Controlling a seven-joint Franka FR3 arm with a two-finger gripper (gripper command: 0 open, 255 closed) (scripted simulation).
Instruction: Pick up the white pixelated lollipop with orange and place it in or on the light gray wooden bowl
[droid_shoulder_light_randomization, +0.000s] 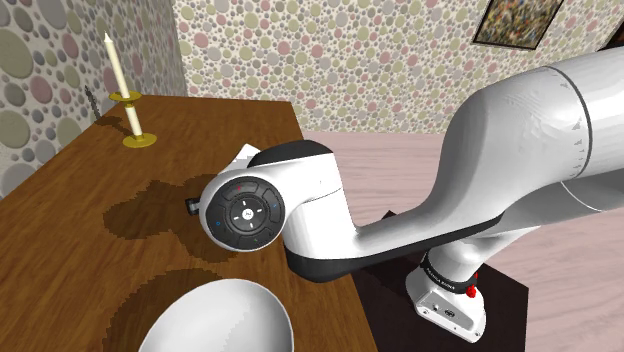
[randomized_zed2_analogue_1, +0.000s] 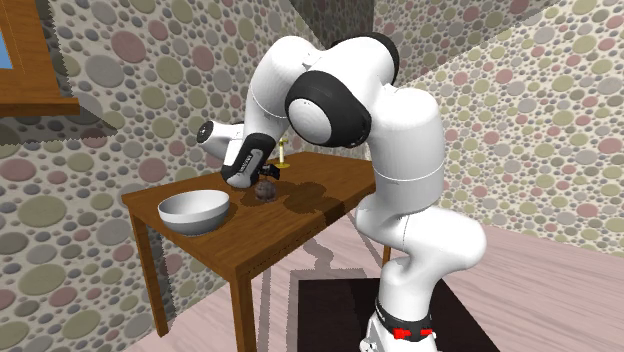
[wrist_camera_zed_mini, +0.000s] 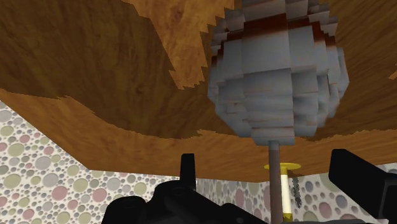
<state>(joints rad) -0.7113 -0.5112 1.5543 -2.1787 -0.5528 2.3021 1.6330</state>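
1. The claw (wrist_camera_zed_mini: 266, 167) stood wide, gripping nothing. Its fingers (wrist_camera_zed_mini: 187, 167) straddled the stick without touching it, likely lined up so that closing would catch the thin stick rather than the bulky head.
2. The lollipop (wrist_camera_zed_mini: 277, 76), grey-white with an orange-brown band, lay mid-table, its head just beyond the claw.
3. The bowl (randomized_zed2_analogue_1: 195, 218) sat toward one end of the table (randomized_zed2_analogue_1: 300, 222), apart from the lollipop, so the carry looked short.
4. The candle (droid_shoulder_light_randomization: 118, 75) stood near a far corner, out of that path.
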